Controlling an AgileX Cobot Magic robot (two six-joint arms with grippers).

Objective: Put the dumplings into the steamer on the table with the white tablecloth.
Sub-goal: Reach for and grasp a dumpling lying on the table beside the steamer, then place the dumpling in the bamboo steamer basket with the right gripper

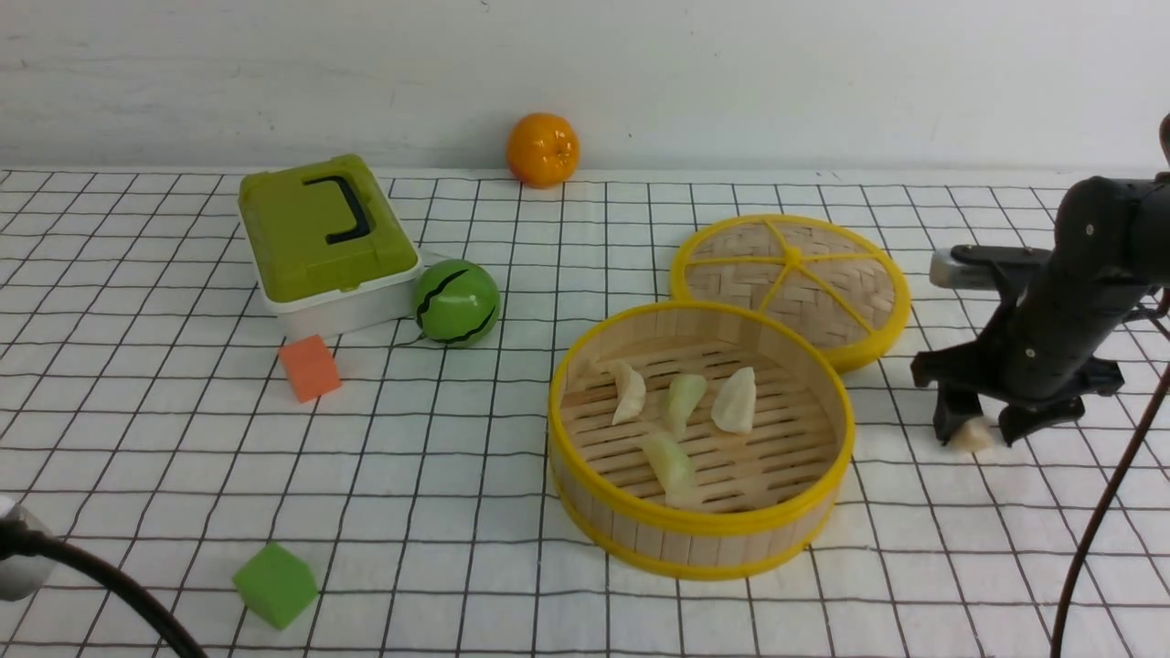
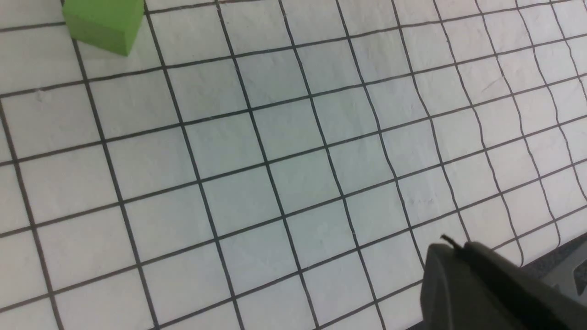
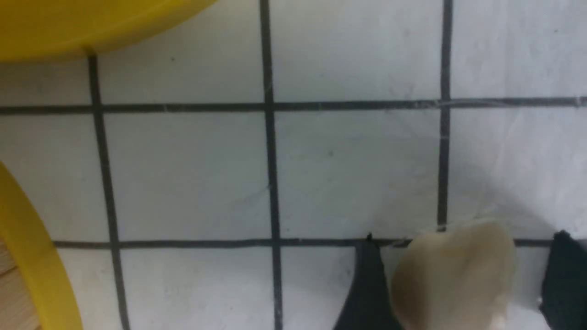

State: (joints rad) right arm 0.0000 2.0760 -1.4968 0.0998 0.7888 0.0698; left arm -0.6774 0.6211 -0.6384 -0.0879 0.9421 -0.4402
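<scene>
On the right-hand side of the white tabletop with its thin black grid [image 1: 439, 548], the black jaws of the right arm [image 1: 976, 429] stand wide apart around a cream, crescent-shaped toy dumpling [image 1: 973, 436]. The dumpling lies on the cloth between them; the right wrist view shows gaps at its sides, so nothing is gripped.

Well to the left of it sits the round bamboo steamer with yellow rims [image 1: 702, 539], its slatted floor carrying four more dumplings: two creamy white [image 1: 735, 400] and two pale green [image 1: 670, 466]. Just behind the steamer, touching its rim, is the round woven disc with yellow spokes [image 1: 793, 258].

Over on the left, a white box with an olive-green lid [image 1: 329, 233] stands beside a green ball with black stripes [image 1: 457, 302], with an orange-red cube [image 1: 311, 368] in front. Nearer the front edge lies a bright green cube [image 1: 276, 585]. Beyond them all, near the wall, rests a shiny orange ball [image 1: 543, 150].

The left arm's dark jaws [image 2: 451, 245] are closed and hold nothing visible, above the cloth.
</scene>
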